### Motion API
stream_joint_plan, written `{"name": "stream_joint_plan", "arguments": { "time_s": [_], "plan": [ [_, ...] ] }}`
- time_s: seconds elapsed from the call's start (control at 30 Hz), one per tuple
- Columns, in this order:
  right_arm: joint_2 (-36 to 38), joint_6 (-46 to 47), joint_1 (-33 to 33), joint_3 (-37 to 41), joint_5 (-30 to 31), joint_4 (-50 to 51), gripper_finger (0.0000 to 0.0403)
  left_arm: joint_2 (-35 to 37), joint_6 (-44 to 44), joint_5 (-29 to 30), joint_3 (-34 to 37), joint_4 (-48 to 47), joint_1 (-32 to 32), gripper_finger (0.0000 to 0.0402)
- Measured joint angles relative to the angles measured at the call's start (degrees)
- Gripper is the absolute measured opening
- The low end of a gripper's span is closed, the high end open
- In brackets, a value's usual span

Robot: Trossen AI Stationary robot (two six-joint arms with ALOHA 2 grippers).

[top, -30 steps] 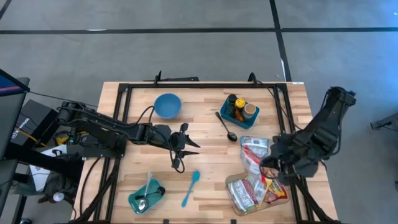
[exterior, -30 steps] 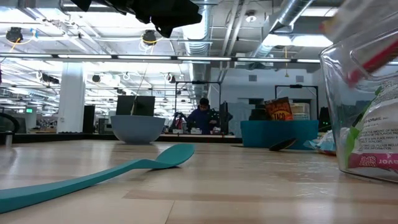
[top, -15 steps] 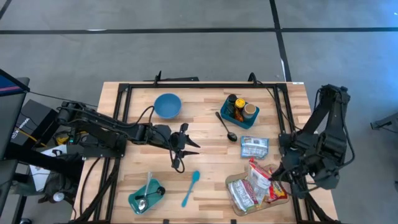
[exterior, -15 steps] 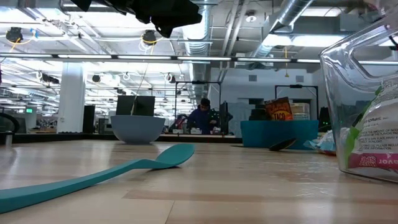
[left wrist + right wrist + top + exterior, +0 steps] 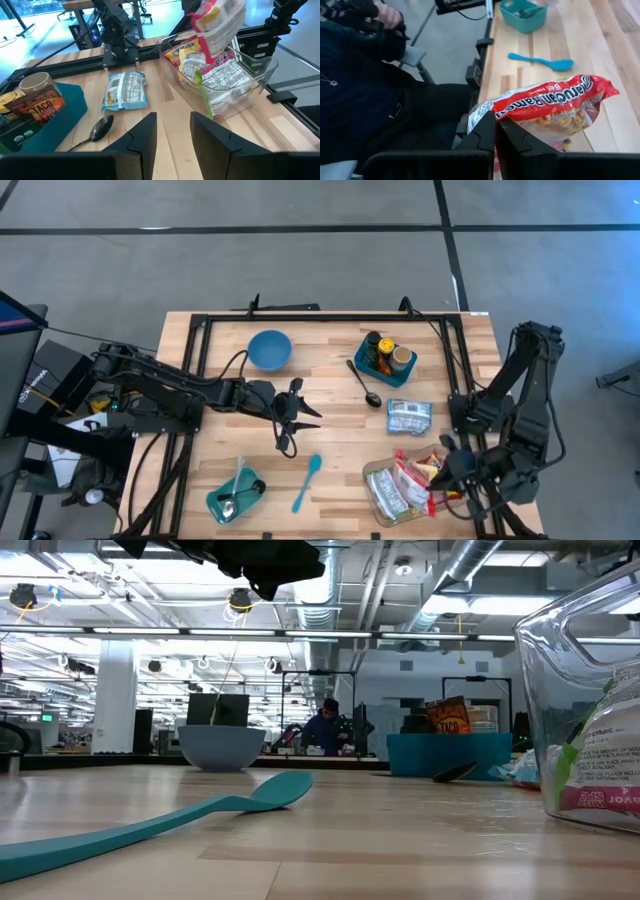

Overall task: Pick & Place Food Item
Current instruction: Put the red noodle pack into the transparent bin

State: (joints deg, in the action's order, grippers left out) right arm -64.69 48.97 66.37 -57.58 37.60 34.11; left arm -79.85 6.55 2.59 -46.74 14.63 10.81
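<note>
Red-and-white Maruchan ramen packet pinched by one edge in closed right pincer, hung directly over clear plastic bin, likely for drop onto packets below. Left pincer parked mid-surface, fingers parted, nothing held. Blue-white packet left beside bin.
</note>
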Motion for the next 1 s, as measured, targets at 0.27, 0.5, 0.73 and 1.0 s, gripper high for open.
{"name": "stream_joint_plan", "arguments": {
  "time_s": [0.27, 0.5, 0.73, 1.0],
  "plan": [
    [-1.4, -4.0, -0.5, 0.0, -0.3, -3.9, 0.0, 0.0, 0.0, 0.0, 0.0, 0.0, 0.0, 0.0111],
    [-3.9, -4.0, -2.8, 0.0, -0.4, -4.8, 0.0, 0.0, 0.0, 0.0, 0.0, 0.0, 0.0, 0.0111],
    [-5.1, -5.5, -4.7, 0.0, -0.5, -7.3, 0.0, 0.0, 0.0, 0.0, 0.0, 0.0, 0.0, 0.0111],
    [-5.1, -6.1, -4.9, 1.1, -1.7, -9.0, 0.0, 0.0, 0.0, 0.0, 0.0, 0.0, 0.0, 0.0111]
  ]
}}
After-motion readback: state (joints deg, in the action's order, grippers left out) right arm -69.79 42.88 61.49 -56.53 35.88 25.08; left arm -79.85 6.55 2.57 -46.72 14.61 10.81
